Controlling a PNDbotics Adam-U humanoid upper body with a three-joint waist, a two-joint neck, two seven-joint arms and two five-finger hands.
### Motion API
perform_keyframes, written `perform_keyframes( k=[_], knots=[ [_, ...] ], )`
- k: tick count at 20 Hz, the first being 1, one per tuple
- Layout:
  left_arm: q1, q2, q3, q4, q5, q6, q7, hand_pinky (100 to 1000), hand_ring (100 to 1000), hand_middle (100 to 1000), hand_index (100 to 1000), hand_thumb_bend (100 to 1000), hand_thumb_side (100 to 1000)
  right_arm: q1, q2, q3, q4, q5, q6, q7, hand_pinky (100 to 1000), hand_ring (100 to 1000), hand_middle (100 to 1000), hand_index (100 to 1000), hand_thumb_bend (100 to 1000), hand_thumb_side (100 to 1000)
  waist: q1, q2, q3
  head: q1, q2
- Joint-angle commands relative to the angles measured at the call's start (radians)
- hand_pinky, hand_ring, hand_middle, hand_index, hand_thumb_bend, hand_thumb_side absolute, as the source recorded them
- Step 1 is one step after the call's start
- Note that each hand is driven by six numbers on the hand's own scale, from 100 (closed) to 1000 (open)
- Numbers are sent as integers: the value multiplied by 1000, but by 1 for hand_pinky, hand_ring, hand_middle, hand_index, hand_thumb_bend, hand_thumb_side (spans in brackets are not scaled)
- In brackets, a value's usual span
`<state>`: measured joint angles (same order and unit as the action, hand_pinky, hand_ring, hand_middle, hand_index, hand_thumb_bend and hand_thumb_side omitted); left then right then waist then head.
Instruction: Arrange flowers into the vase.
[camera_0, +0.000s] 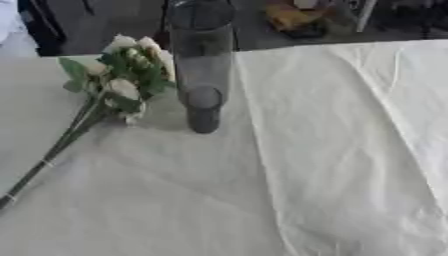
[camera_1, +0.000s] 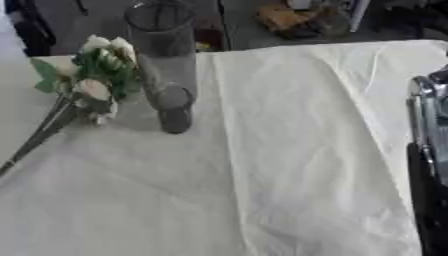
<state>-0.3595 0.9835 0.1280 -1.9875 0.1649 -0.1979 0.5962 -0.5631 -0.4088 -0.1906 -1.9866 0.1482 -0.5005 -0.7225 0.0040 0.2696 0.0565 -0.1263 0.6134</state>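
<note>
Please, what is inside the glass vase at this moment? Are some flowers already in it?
The vase shows no flowers inside; through its clear wall only the tablecloth and dark background appear. The flower bunch lies on the cloth at its left. The very bottom looks dark, so I cannot judge it.

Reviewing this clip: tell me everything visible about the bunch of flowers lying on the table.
The bunch of cream-white flowers with green leaves and long dark stems lies flat on the pale cloth-covered table, not yet in the vase. Its blooms point to the far side, right beside the tall clear glass vase, which stands upright on its right; whether they touch it cannot be told. The stems run together diagonally down toward the near left edge. The flowers look artificial, though that is uncertain. No hand touches the bunch.
</note>
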Motion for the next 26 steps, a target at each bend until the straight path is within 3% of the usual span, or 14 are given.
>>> perform_keyframes(
  k=[1,5,6,8,11,14,20,26],
  knots=[
    [-2,19,9,-12,-7,-4,3,601,647,780,900,283,723,-11,-13,-8,-13,6,-16,-21,691,801,784,848,100,874,3,-14,0,-5,-12],
    [-2,18,8,-12,-8,-4,4,601,647,780,900,283,723,-11,-13,-8,-13,6,-16,-21,691,801,784,848,100,874,4,-14,0,-5,-12],
    [0,20,6,-12,-10,-3,3,663,727,832,922,343,826,-11,-14,-9,-13,6,-16,-21,692,801,784,848,100,875,5,-13,2,-13,-16],
    [33,53,-6,-12,-30,17,-17,711,785,866,950,308,849,-7,-21,-13,-13,10,-14,-24,692,801,784,847,100,875,7,-15,13,-38,-22],
    [102,98,-15,-3,-73,60,-60,788,861,920,1000,288,842,-7,-23,-12,-13,11,-12,-26,692,800,784,847,100,873,11,-21,13,-39,-21],
    [164,132,-42,5,-119,107,-106,801,871,933,1000,285,810,-9,-20,-8,-13,7,-9,-25,693,801,784,847,100,871,15,-25,6,-27,-15],
    [158,136,-38,2,-220,208,-208,804,873,935,1000,303,772,-7,-19,-8,-13,3,-7,-21,695,802,783,847,100,871,17,-27,-1,18,9],
    [155,142,-25,-12,-320,308,-307,804,874,931,1000,325,731,-4,-19,-9,-13,4,-5,-21,696,802,783,847,100,865,19,-27,-1,-18,-11]
  ],
)
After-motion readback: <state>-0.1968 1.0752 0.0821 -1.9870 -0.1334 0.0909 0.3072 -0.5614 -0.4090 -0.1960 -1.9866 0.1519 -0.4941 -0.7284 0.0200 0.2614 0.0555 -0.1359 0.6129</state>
